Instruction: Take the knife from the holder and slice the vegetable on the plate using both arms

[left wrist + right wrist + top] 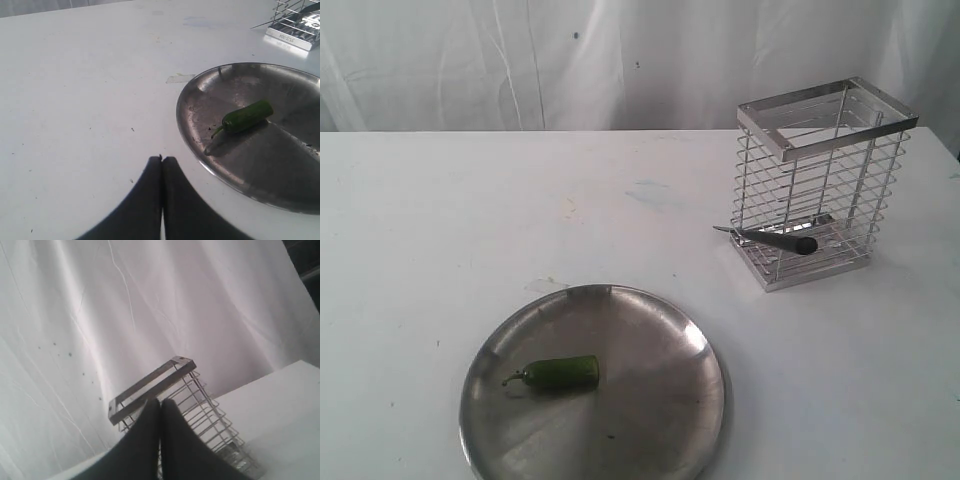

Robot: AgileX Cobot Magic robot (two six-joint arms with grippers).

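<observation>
White tabletop with a wrinkly white cloth backdrop behind it, pretty plain setup. Near the front edge sits a big round dull steel plate, and on it, a bit left of the middle, lies a small glossy dark-green chilli-looking vegetable, thin curly stem pointing left and the blunt end to the right. Off to the right and further back stands a tall rectangular shiny wire holder with a flat steel rim, well apart from the plate. The long slim dark knife is lying low down in it, tilted, with the pointed tip poking out through the wires on the left side. The left gripper hangs over bare table just beside the plate's rim, black fingers pressed together, holding nothing. The right gripper is the same, pinched closed and empty, pointing toward the holder's top rim.
</observation>
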